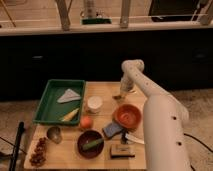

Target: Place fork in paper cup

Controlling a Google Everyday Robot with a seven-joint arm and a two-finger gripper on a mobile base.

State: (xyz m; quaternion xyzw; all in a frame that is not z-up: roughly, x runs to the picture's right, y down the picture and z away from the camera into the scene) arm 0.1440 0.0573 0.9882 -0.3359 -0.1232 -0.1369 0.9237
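Note:
The white paper cup (94, 104) stands upright near the middle of the wooden table (107, 90), just right of the green tray. My gripper (120, 94) hangs from the white arm (150, 100) and reaches down to the table's far right part. It is right of the cup and just behind the orange bowl (128, 115). A small dark shape sits at the gripper's tip. I cannot tell whether it is the fork. No fork shows clearly anywhere else.
A green tray (47, 102) at left holds a grey wedge (67, 95) and a yellow piece (70, 115). An orange fruit (86, 121), a dark brown bowl (90, 142), a metal cup (54, 133), a blue-grey sponge (112, 129), a white-handled tool (133, 139) and a brown block (121, 151) fill the front.

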